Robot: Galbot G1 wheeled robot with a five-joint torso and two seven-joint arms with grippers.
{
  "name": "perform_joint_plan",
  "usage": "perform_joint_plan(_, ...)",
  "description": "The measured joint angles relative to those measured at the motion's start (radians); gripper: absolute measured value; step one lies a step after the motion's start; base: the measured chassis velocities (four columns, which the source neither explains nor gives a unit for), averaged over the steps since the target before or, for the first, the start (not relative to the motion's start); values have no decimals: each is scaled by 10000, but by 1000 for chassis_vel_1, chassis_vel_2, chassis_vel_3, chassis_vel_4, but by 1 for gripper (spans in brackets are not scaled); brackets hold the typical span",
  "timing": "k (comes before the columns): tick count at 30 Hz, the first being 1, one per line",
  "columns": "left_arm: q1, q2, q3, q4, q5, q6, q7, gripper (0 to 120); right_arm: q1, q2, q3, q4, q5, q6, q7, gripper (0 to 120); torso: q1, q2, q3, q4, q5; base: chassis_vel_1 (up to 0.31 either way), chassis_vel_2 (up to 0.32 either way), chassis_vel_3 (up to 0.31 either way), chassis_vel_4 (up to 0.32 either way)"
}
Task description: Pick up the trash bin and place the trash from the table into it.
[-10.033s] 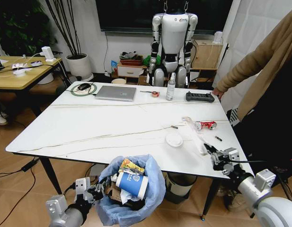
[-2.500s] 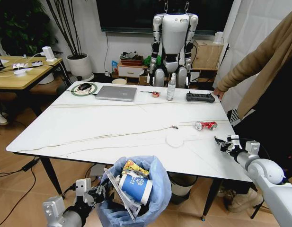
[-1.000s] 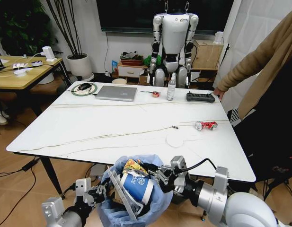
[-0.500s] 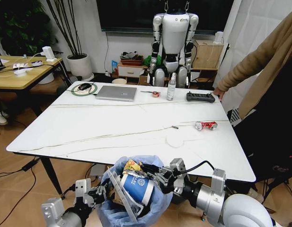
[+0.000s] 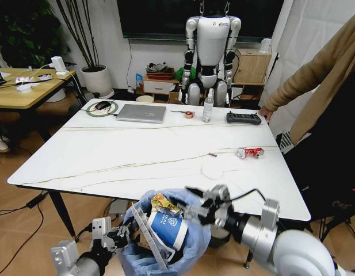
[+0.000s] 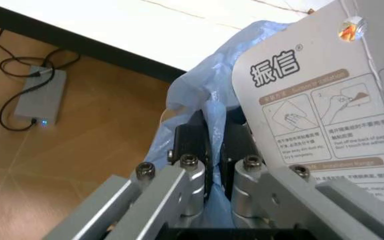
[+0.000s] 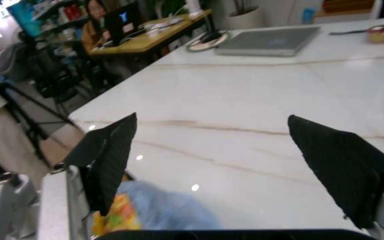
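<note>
The trash bin point(image 5: 165, 238), lined with a puffy light-blue bag, hangs below the near edge of the table point(image 5: 108, 155). My left gripper point(image 5: 117, 234) is shut on the bin's rim, the bag pinched between its fingers point(image 6: 193, 145). A blue paper cup point(image 5: 167, 225), a yellow wrapper point(image 5: 163, 202) and a printed card packet point(image 6: 325, 115) stick out of the bin. My right gripper point(image 5: 189, 202) hovers open and empty just over the bin's far rim, its black pads point(image 7: 108, 160) wide apart. A crushed red-silver can point(image 5: 249, 152) and a white round lid point(image 5: 212, 170) lie on the table's right side.
At the table's far side are a laptop point(image 5: 141, 112), a mouse on a round pad point(image 5: 101, 106), a tape roll point(image 5: 189, 114), a clear bottle point(image 5: 207, 105) and a black controller point(image 5: 243, 118). A person's hand point(image 5: 263, 115) rests at the far right corner. A wooden desk point(image 5: 27, 86) stands to the left.
My right gripper came from the table's right edge to over the bin, and in the last half second rose slightly toward the table edge. The bin and left gripper stay put.
</note>
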Motion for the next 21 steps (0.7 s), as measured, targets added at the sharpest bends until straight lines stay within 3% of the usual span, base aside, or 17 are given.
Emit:
perform_joint_plan(5,141,-79,-86,-1,83,-3,7,0,1455,223,67,-1352,-235,-183,85,100,0,0,0,-1,1,0,0,0,0)
perform_joint_plan(9,177,-114,-110,0,98,-5,8,0,1888,372,30,-1721,-424,-575,97,100,0,0,0,0,-2,0,0,0,0)
perform_joint_plan(10,223,-156,-147,0,107,-9,8,0,2441,680,-18,-2258,-506,-1268,113,100,1,0,1,0,-1,0,0,0,0)
perform_joint_plan(12,290,-189,-193,-1,120,-14,9,0,3057,1052,-142,-3158,-869,-1663,-234,100,1,0,0,0,-1,0,0,0,0)
perform_joint_plan(21,425,-240,-311,-1,130,-18,4,0,4324,1851,-324,-5129,-1782,-2154,-960,100,1,0,0,-1,-1,0,0,0,0)
